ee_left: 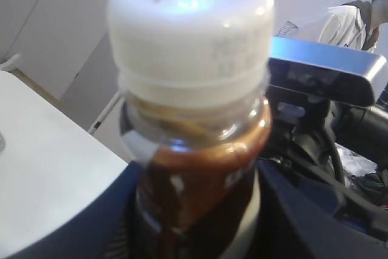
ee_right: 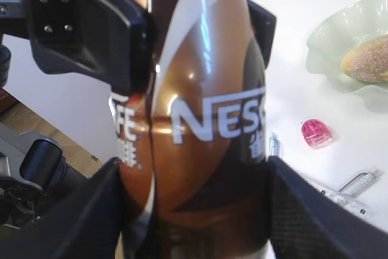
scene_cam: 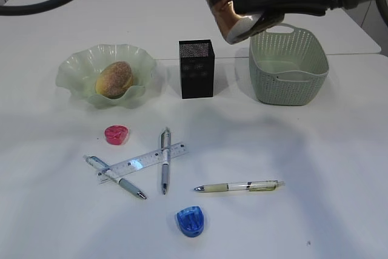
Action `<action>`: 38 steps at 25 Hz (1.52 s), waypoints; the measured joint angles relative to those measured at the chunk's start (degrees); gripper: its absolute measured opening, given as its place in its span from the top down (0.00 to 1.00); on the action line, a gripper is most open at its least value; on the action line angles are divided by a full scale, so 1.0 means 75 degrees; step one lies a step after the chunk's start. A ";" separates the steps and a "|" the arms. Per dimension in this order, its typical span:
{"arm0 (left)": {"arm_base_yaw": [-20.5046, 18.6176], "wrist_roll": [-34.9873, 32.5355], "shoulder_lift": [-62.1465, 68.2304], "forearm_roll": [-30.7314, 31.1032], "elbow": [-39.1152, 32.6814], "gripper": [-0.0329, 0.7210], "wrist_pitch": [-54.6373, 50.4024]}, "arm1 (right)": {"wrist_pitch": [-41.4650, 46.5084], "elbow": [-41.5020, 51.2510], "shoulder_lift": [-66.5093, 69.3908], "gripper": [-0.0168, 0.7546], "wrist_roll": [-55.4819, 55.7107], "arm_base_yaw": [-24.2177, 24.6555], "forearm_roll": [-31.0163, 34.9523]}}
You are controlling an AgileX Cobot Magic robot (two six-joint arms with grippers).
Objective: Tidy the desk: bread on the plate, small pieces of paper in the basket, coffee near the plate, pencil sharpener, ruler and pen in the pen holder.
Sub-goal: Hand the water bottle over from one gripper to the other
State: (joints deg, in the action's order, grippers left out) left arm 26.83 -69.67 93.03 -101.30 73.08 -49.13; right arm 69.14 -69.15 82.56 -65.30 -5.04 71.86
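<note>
Left tool [ee_left: 200, 235] around brown white-capped coffee bottle [ee_left: 194, 119], swirl label

My white desk [scene_cam: 339, 168], on it a wavy green plate [scene_cam: 76, 68], black mesh pen holder [scene_cam: 196, 69], green basket [scene_cam: 288, 71], pink sharpener [scene_cam: 116, 134], blue sharpener [scene_cam: 191, 221], clear ruler [scene_cam: 142, 162], three pens [scene_cam: 165, 161].

Slanted exterior; wrist close-ups share coffee [scene_cam: 227, 10].

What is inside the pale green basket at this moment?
The basket shows only a bare inner wall and part of its floor; no paper pieces show. The coffee bottle, held in the air in front, covers its rear left corner, so that part cannot be checked.
</note>
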 joint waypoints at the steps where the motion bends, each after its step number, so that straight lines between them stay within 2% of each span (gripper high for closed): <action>1: 0.0000 0.0000 0.0000 0.0000 0.0000 0.49 0.0000 | 0.0000 0.0000 0.0000 0.34 0.0000 0.0000 0.0000; 2: 0.0000 0.0000 0.0000 0.0000 0.0000 0.49 0.0000 | 0.0000 0.0000 0.0000 0.34 0.0000 0.0000 0.0000; 3: 0.0000 0.0000 0.0000 -0.0012 0.0000 0.49 0.0000 | 0.0000 0.0000 0.0000 0.27 0.0015 0.0000 0.0005; 7: 0.0000 0.0000 0.0000 -0.0012 0.0000 0.49 0.0011 | 0.0000 0.0000 0.0000 0.24 0.0047 0.0000 0.0018; 38: 0.0003 -0.0049 0.0005 0.0183 0.0000 0.49 0.0233 | -0.0146 -0.0043 0.0000 0.23 0.0201 0.0106 -0.0100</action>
State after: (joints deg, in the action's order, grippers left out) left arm 26.85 -70.04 93.07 -99.93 73.08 -47.39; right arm 68.04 -69.47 82.56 -63.79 -4.25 71.11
